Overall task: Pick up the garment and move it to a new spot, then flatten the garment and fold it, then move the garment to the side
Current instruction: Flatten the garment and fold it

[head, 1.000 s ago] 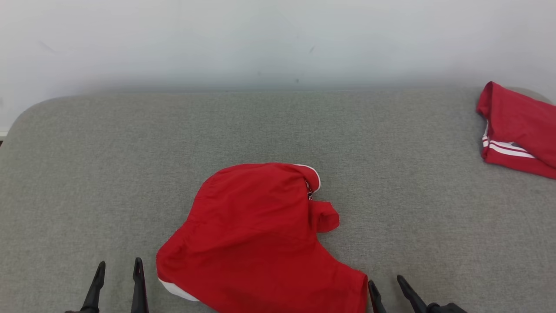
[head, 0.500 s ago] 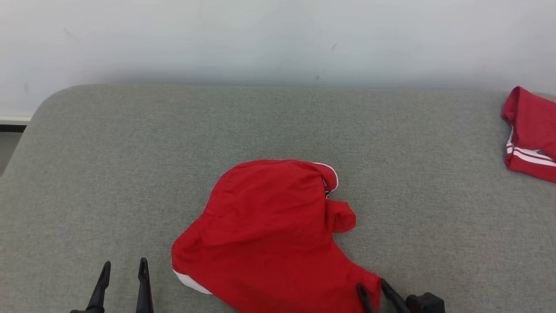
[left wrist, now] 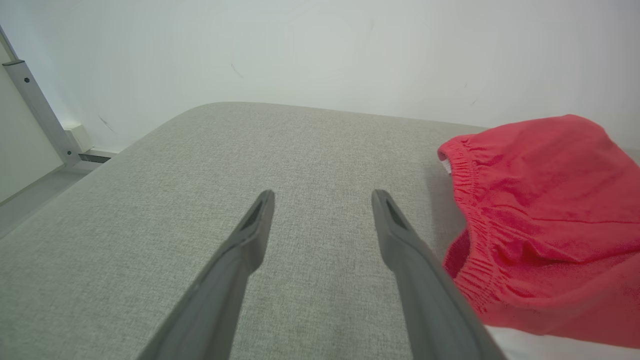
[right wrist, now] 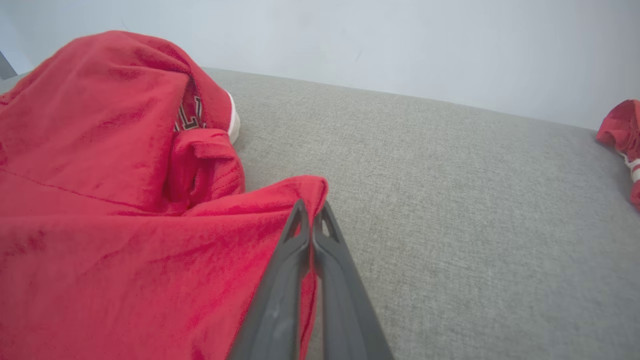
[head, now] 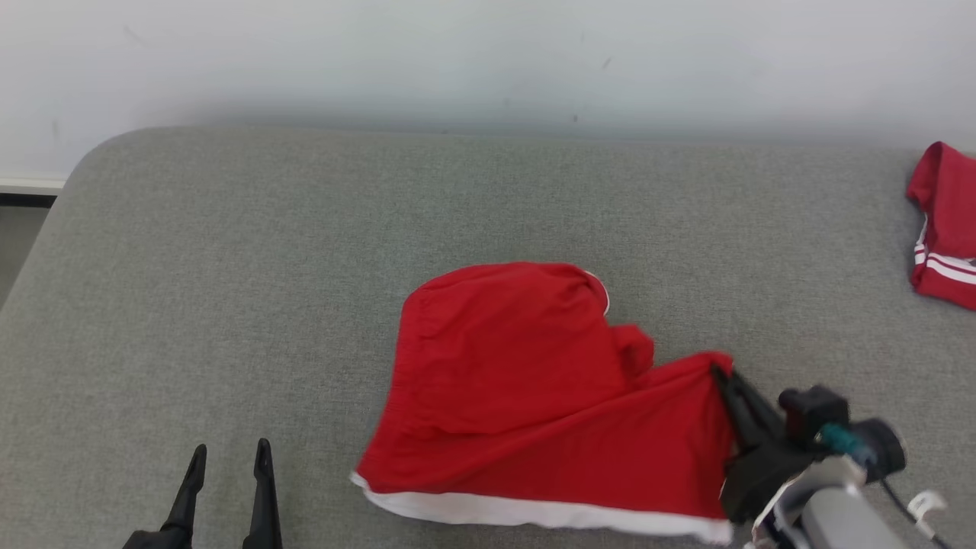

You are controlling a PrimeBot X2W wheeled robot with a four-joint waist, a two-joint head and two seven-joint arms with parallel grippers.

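The garment (head: 526, 389) is a red pair of shorts with a white hem, rumpled on the grey padded table (head: 229, 267). My right gripper (head: 720, 374) is shut on the garment's right corner and holds it lifted off the surface; in the right wrist view the closed fingers (right wrist: 312, 220) pinch the red cloth (right wrist: 125, 200) at its edge. My left gripper (head: 229, 457) stands open near the front left, apart from the garment. In the left wrist view its spread fingers (left wrist: 320, 200) hover over bare table, the elastic waistband (left wrist: 540, 220) to their right.
A second red garment with white stripes (head: 945, 229) lies at the table's far right edge, seen also in the right wrist view (right wrist: 622, 135). A pale wall (head: 488, 61) runs behind the table. The table's rounded left corner (head: 99, 149) drops to the floor.
My right gripper moved onto the garment's lower right corner, shut on it and lifted it up and right, spreading the cloth. The head camera shifted left. The left gripper stayed open.
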